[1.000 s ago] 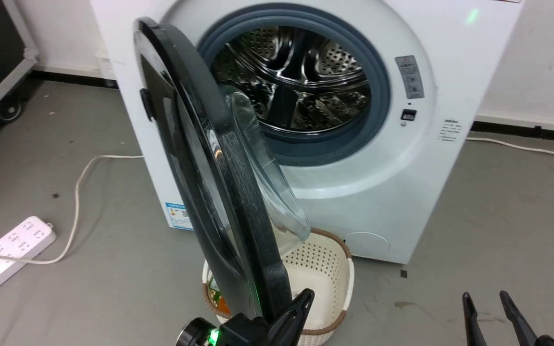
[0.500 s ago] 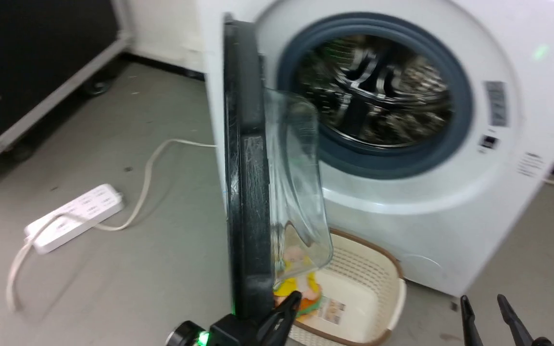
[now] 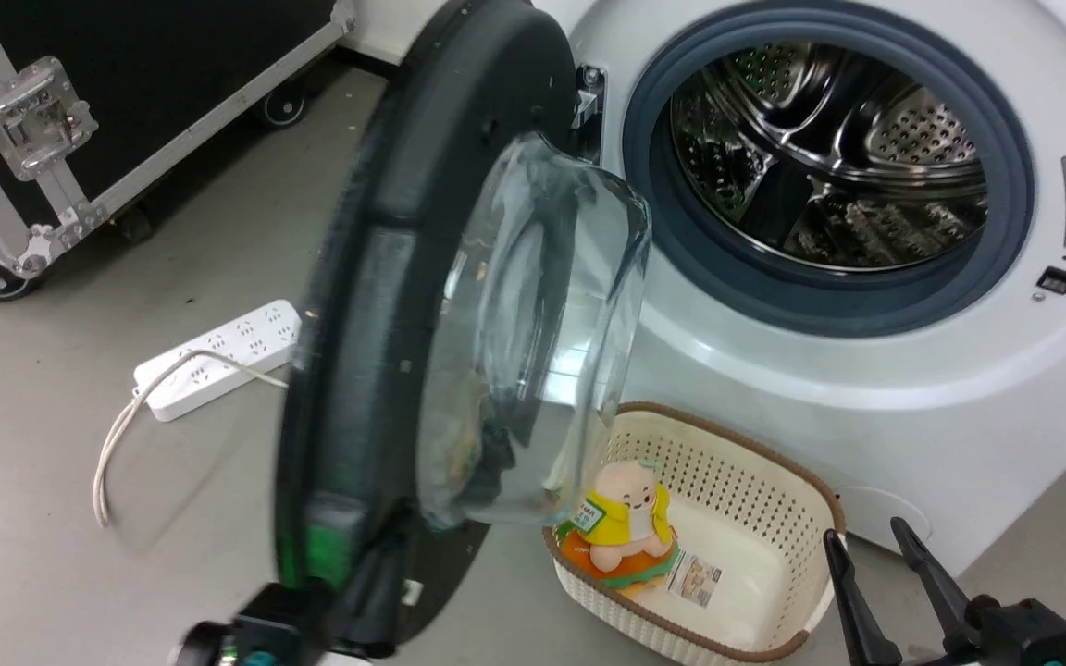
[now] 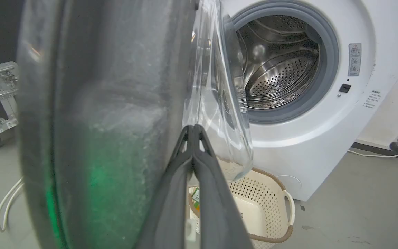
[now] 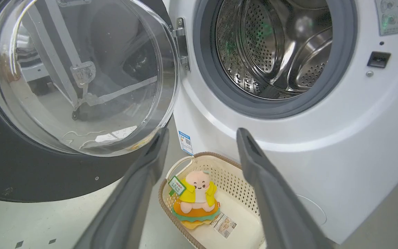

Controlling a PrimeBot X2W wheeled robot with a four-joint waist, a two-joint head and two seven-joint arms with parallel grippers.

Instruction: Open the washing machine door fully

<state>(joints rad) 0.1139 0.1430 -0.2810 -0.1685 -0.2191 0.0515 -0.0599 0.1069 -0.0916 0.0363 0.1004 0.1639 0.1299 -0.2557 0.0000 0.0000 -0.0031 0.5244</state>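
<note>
Since the left gripper [image 4: 192, 128] only leans its pressed-together fingers on the inner rim of the washing machine door [image 3: 357, 370], beside the glass bowl, I'd worry they skid off that glossy edge and the door drifts back toward the washing machine [image 3: 774, 370]. The door stands swung out, rising over those fingers. Further right, the right gripper [image 3: 864, 535] hangs spread and empty by the basket [image 3: 755, 490].

One washing machine [image 3: 866, 388], one basket [image 3: 727, 481], one toy [image 3: 625, 527], one power strip [image 3: 218, 356]
</note>
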